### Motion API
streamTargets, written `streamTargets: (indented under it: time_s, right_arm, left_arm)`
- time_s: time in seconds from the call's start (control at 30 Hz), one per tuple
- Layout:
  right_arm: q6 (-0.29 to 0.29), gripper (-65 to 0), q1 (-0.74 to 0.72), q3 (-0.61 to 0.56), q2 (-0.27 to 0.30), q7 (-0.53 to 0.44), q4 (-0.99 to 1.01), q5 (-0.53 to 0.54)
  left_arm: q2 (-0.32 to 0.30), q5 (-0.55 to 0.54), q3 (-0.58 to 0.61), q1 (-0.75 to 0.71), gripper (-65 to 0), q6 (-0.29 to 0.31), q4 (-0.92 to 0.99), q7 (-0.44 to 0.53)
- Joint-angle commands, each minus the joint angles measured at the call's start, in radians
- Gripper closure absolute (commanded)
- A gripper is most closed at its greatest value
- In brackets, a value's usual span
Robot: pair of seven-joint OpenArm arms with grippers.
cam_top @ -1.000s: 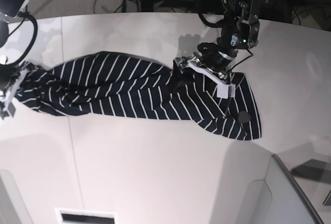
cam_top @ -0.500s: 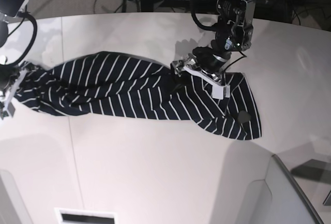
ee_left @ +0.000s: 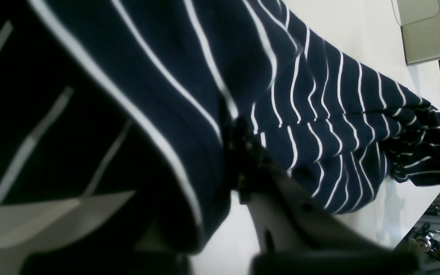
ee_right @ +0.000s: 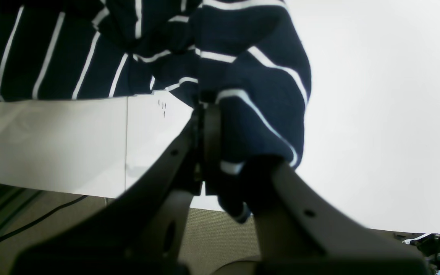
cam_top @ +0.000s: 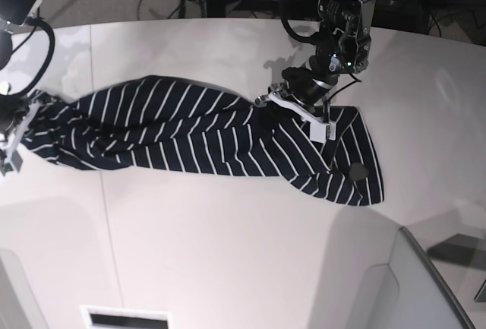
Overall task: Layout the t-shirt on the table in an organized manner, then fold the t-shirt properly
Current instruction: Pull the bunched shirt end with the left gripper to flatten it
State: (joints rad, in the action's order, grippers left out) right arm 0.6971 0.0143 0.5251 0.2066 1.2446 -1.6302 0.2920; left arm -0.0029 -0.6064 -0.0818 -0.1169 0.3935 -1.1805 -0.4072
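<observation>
The soft, limp t-shirt [cam_top: 205,135] lies bunched in a long rope across the table [cam_top: 228,253], pinched at its ends by the left gripper [cam_top: 302,112] and right gripper [ee_right: 204,114], best gripped at hems.

One t-shirt [cam_top: 197,135], one table [cam_top: 228,253], two pincers.

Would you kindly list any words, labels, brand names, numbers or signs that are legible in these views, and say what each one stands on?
No readable text in any view.
The t-shirt carries only white stripes, no print or visible label.
The table has a few tiny dark marks near its seam in the right wrist view, too small to read.
The left gripper and right gripper show no markings.
</observation>
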Motion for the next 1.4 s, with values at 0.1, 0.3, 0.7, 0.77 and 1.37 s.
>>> streamTargets:
  time_s: [0.1,0.3,0.7,0.77,1.37]
  right_arm:
    - [0.001,-0.2,-0.015,0.000,0.012,-0.012,-0.017,0.008]
    - [0.001,-0.2,-0.014,0.000,0.012,-0.010,-0.037,0.008]
    - [0.001,-0.2,0.105,-0.001,-0.019,-0.003,-0.310,0.009]
    - [0.001,-0.2,0.123,-0.021,-0.020,-0.003,-0.321,0.009]
    - [0.001,-0.2,0.175,-0.064,0.004,0.001,-0.350,0.135]
  left_arm:
    - [-0.004,-0.010,0.000,0.010,0.0,0.012,-0.017,0.015]
    - [-0.038,-0.007,0.001,-0.025,0.0,0.006,-0.195,0.009]
    - [-0.145,-0.005,-0.040,-0.209,0.0,-0.066,-0.525,0.011]
    - [-0.147,-0.005,-0.089,-0.235,0.0,-0.066,-0.563,0.008]
    - [-0.196,-0.002,-0.214,-0.315,0.0,-0.064,-0.655,-0.023]
